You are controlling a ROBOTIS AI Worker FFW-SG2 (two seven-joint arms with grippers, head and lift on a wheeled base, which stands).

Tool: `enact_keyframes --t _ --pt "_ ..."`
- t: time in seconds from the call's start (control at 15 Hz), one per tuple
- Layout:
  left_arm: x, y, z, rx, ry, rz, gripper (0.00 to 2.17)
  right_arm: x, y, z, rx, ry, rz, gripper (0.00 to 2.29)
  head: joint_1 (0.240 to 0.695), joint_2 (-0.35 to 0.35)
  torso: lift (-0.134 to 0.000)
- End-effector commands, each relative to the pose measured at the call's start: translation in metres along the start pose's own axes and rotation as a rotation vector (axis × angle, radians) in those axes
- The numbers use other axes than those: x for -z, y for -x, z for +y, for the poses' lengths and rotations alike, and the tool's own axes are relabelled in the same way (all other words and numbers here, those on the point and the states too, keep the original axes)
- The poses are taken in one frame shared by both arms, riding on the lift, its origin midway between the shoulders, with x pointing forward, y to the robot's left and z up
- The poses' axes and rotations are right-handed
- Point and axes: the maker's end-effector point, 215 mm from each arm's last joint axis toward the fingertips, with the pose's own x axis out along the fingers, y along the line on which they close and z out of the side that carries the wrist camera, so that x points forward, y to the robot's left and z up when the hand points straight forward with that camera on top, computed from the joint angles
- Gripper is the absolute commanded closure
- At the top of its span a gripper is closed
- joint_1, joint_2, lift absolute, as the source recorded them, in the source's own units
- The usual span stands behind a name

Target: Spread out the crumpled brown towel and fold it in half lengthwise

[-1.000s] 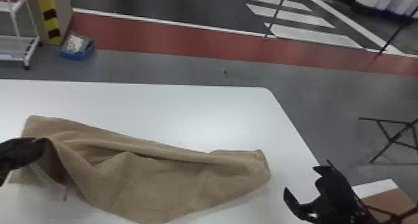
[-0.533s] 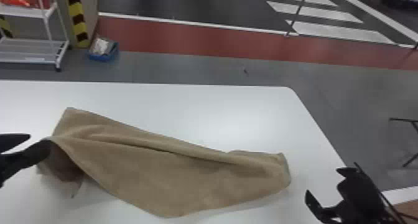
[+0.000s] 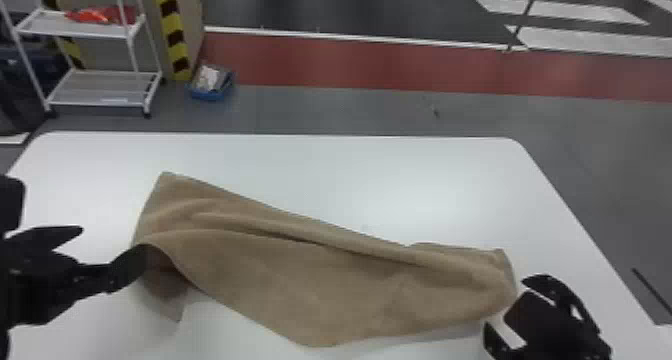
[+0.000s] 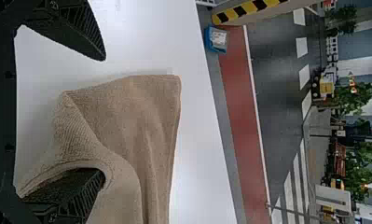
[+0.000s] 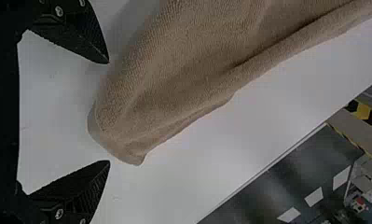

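The counter [image 3: 425, 184] ends in a straight far edge with a rounded corner at each side, and its right edge slants outward as it comes nearer. Between the far edge and the towel [image 3: 300, 284] lies a white strip, slim at the left and widening steadily to the right; more bare surface lies between the towel's right end and the right edge. The brown towel sprawls across the near half, rumpled, its long axis running left to right and tipping nearer at the right. Its far-left corner points away, its near side bulges to a blunt point, and its right end is narrower. The left pincer [image 3: 112, 246] is spread at the left end, one finger [image 3: 127, 269] tucked under the lifted edge, nothing clenched. The right pincer [image 3: 505, 304] stands released, fingers apart, beside the near-right end.
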Motion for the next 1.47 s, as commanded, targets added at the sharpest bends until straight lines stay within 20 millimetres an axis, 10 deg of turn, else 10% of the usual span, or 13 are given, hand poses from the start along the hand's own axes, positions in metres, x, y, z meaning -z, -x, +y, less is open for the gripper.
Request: enact_keyframes --t 0.0,0.33,0.6,1.0,1.4 --pt "0.002 0.003 0.003 -0.005 0.002 0.001 0.06 -0.003 -0.005 0.013 -0.038 0.02 0.011 0.15 0.695 -0.119 -0.125" --pt "0.003 0.002 0.0 0.001 -0.002 -0.007 0.07 -0.012 -0.019 0.028 -0.078 -0.024 0.025 0.63 0.695 -0.086 -0.125" --pt "0.004 0.001 0.004 -0.005 -0.004 -0.007 0.08 -0.025 -0.017 0.03 -0.129 -0.094 -0.027 1.77 0.695 -0.061 -0.125" --pt "0.004 0.001 0.004 -0.005 -0.004 -0.009 0.08 -0.046 0.027 0.003 -0.487 -0.804 -0.164 1.77 0.695 -0.037 -0.125" --pt "0.008 0.0 0.002 0.004 -0.002 -0.001 0.08 -0.05 0.023 -0.018 -0.531 -1.161 -0.164 1.77 0.695 -0.052 -0.125"
